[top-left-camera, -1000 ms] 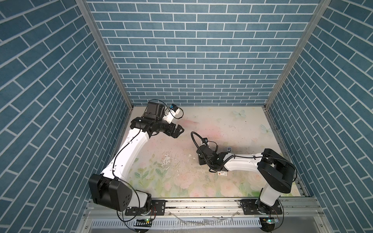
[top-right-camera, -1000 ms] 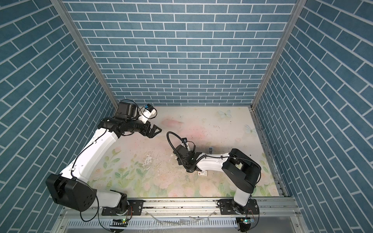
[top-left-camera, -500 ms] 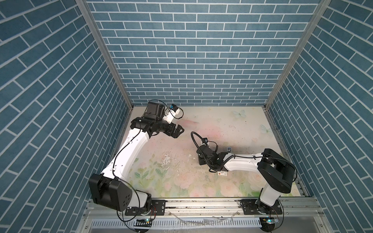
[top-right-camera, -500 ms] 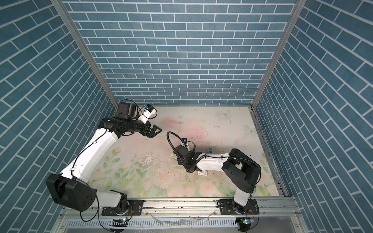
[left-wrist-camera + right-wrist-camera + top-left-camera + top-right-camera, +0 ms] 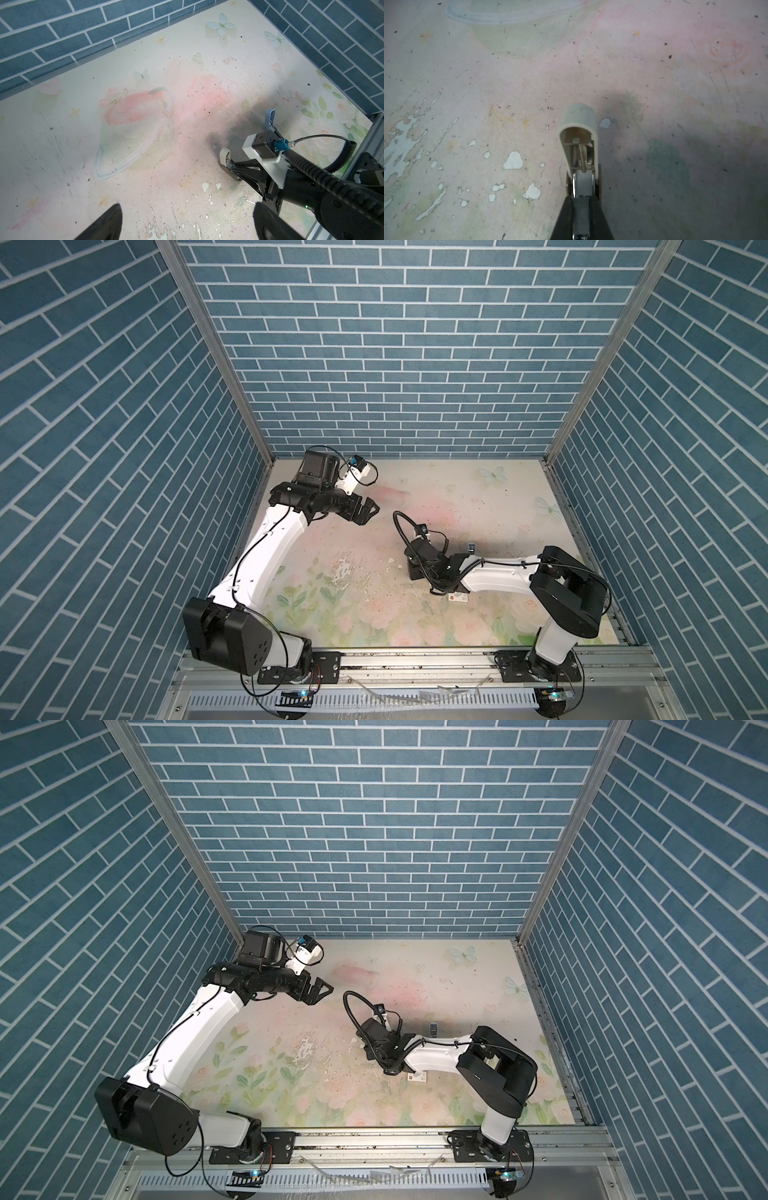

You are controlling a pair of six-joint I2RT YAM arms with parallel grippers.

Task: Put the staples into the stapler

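Observation:
My right gripper [image 5: 582, 199] is shut on the metal body of a cream stapler [image 5: 578, 128]. The stapler's cover is swung open and its spring and empty channel show, low over the table. The left wrist view shows the same stapler [image 5: 226, 156] sticking out of the right gripper's black fingers [image 5: 249, 172]. In both top views the right gripper [image 5: 411, 568] [image 5: 368, 1048] sits mid-table and hides the stapler. My left gripper [image 5: 368, 510] [image 5: 322, 990] [image 5: 188, 220] hangs open and empty at the back left. The staples themselves I cannot make out.
A small white card box with a red mark [image 5: 457, 596] [image 5: 417, 1076] lies by the right forearm. A small light-blue object [image 5: 270, 116] [image 5: 471, 547] stands behind the right wrist. The floral table cover is worn, with white flaked patches [image 5: 343, 568]. Brick-pattern walls enclose three sides.

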